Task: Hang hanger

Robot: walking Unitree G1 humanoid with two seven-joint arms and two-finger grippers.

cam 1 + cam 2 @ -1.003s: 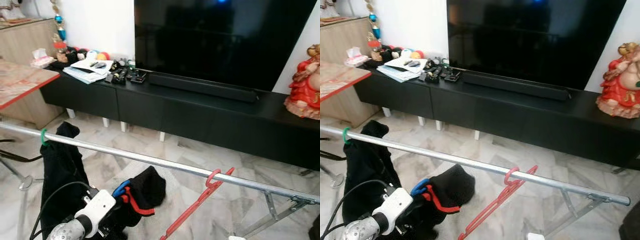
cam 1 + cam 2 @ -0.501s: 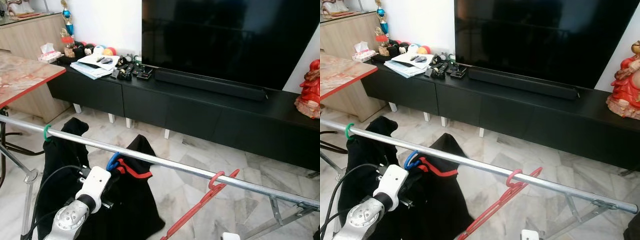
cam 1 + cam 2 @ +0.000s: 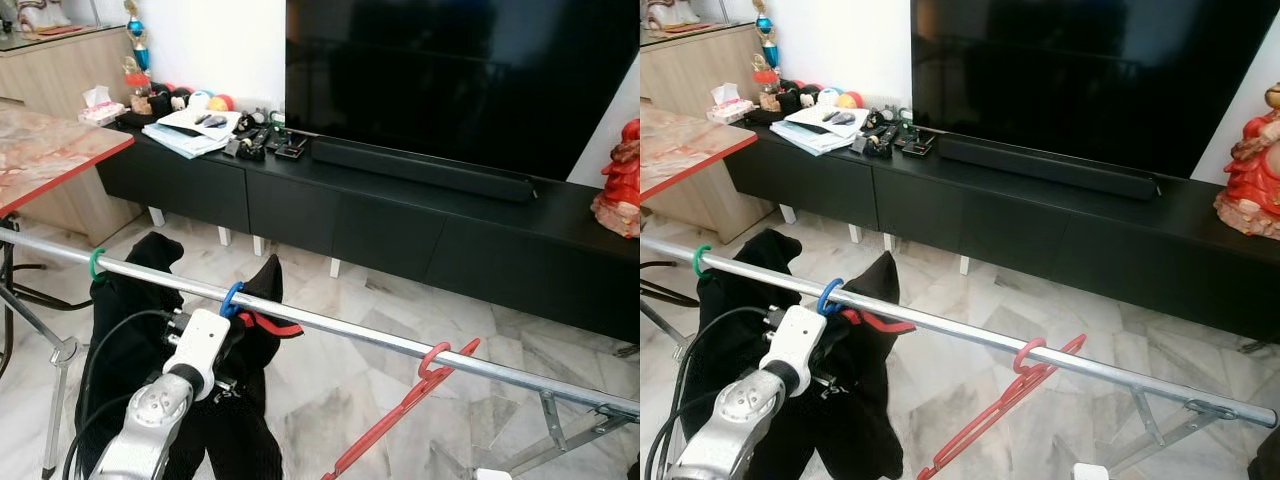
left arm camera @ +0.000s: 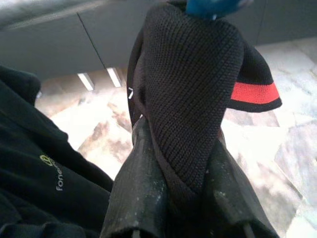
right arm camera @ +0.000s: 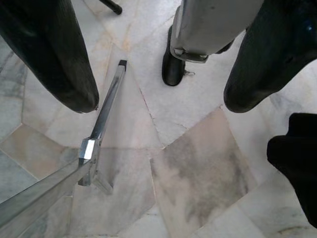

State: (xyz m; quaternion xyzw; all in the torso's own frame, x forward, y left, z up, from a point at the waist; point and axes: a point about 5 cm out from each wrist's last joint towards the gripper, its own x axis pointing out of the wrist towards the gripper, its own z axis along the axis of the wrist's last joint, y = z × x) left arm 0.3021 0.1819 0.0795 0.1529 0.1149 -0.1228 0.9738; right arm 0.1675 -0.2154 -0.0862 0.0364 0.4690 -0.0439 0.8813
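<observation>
Jaws of my left gripper [image 4: 173, 198] sit at the lower left of the frame, clenched on the black garment [image 3: 245, 400] with red trim that drapes from the blue hanger [image 3: 231, 298]. That hanger's hook is over the metal rail [image 3: 340, 327], which crosses the middle of the frame. Left of it hangs a green hanger [image 3: 95, 264] with dark clothes, to the right an empty red hanger [image 3: 405, 410]. My right gripper [image 5: 158, 94] hangs low over the marble floor [image 5: 198, 178], jaws released. Beyond, a black cabinet [image 3: 400, 225] carries the television [image 3: 450, 80].
</observation>
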